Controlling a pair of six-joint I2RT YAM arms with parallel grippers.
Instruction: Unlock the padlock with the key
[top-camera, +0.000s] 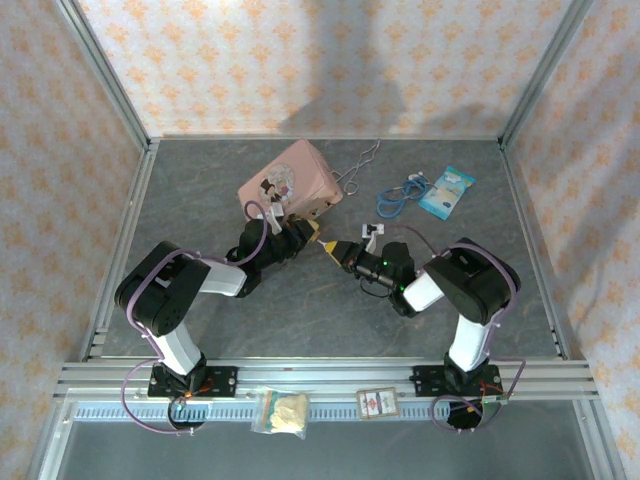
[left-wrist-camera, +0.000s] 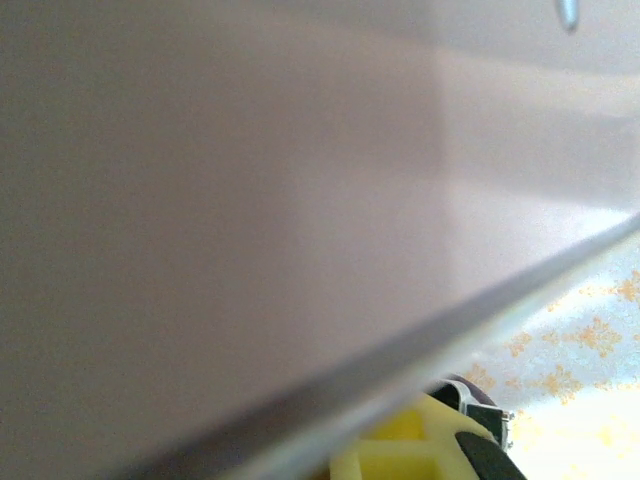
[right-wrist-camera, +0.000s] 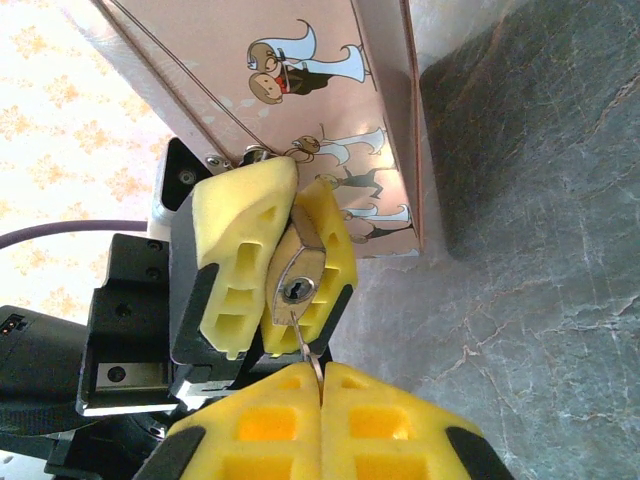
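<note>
The small brass padlock is pinched between the yellow fingers of my left gripper, which is shut on it. Its keyhole faces the right wrist camera. My right gripper is shut on the thin silver key. The key's tip touches the lock's face just below the keyhole. From above, the left gripper and right gripper meet tip to tip in front of the pink tin. The left wrist view is close against the blurred tin wall, with one yellow finger at the bottom.
The pink tin stands right behind the padlock. At the back right lie a thin wire loop, a coiled blue cable and a blue-white packet. A small bag and a card rest on the front rail.
</note>
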